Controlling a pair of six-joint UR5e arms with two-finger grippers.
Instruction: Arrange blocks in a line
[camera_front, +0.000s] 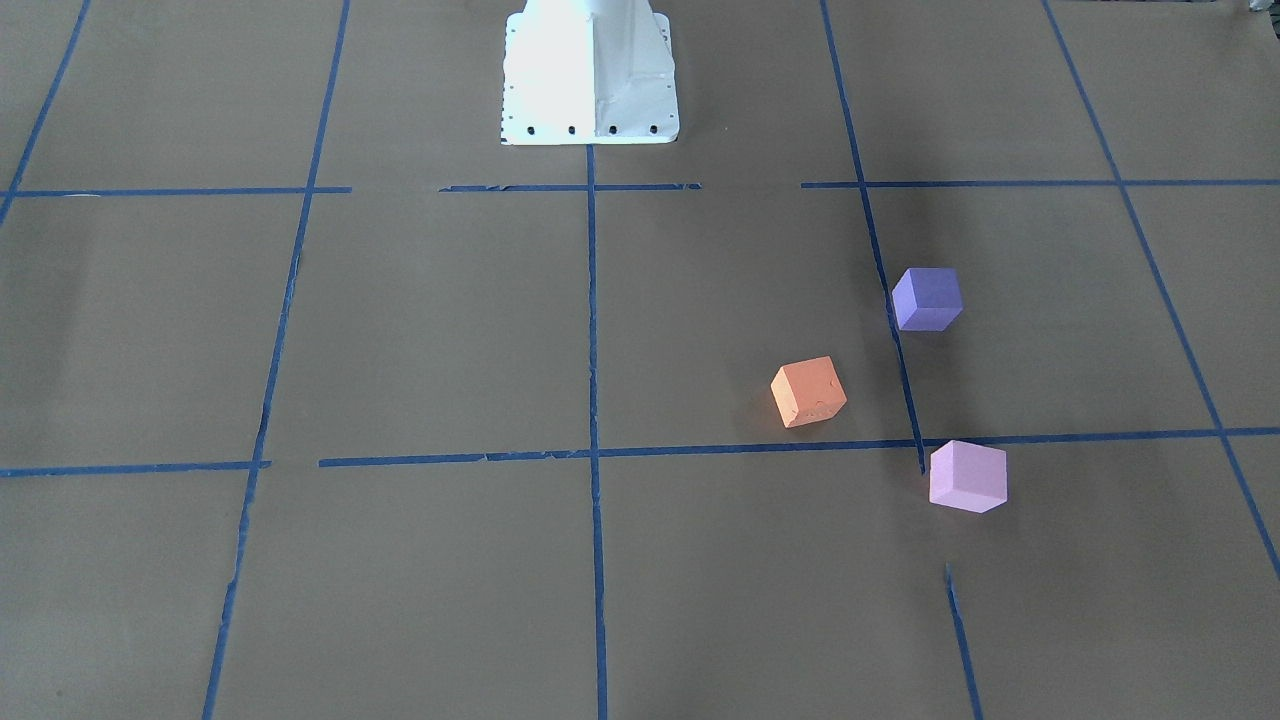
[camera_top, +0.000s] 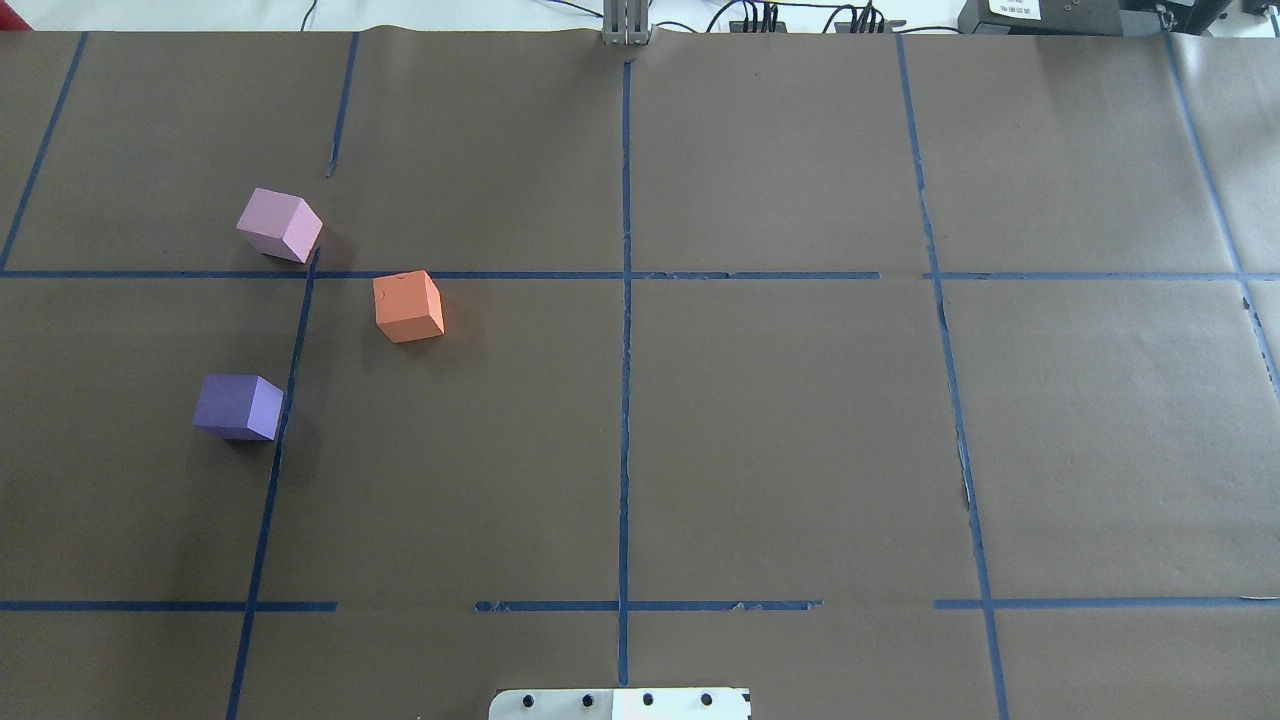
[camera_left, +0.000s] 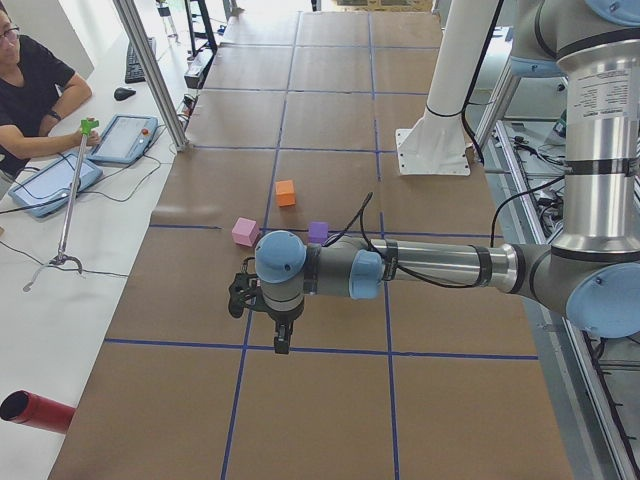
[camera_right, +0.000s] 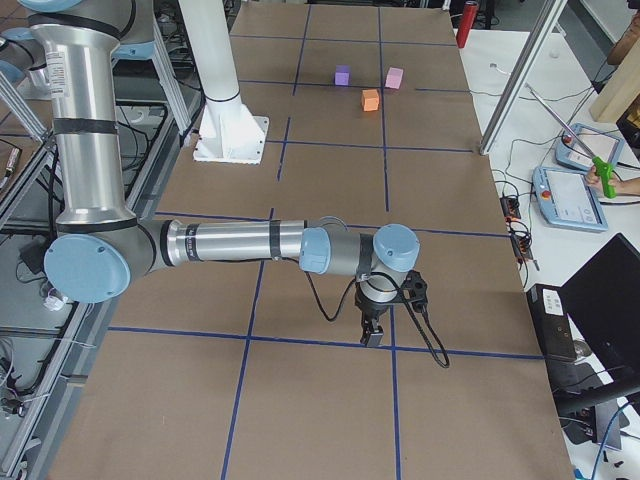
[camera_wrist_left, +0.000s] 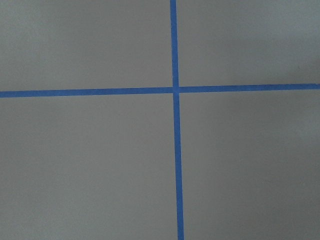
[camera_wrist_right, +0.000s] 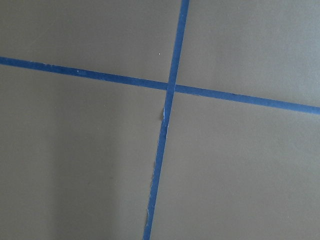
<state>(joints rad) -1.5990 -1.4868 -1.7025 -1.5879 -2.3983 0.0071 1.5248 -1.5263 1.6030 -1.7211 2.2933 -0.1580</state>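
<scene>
Three cubes lie apart on the brown paper on my left side of the table. The orange block (camera_front: 808, 392) (camera_top: 408, 306) (camera_left: 286, 193) (camera_right: 370, 99) is nearest the centre line. The violet-blue purple block (camera_front: 927, 298) (camera_top: 238, 406) (camera_left: 318, 232) (camera_right: 342, 75) is closer to my base. The pale pink block (camera_front: 967, 476) (camera_top: 279, 225) (camera_left: 244, 232) (camera_right: 394, 77) is farthest out. My left gripper (camera_left: 283, 345) and right gripper (camera_right: 372, 335) point down over bare paper, far from the blocks. They show only in the side views, so I cannot tell whether they are open or shut.
The white robot base (camera_front: 590, 75) (camera_top: 620, 703) stands at the table's near-robot edge. Blue tape lines (camera_wrist_left: 175, 90) (camera_wrist_right: 170, 87) form a grid on the paper. An operator (camera_left: 25, 95) sits beside the table with tablets (camera_left: 122, 138). A red cylinder (camera_left: 35, 412) lies off the table's edge.
</scene>
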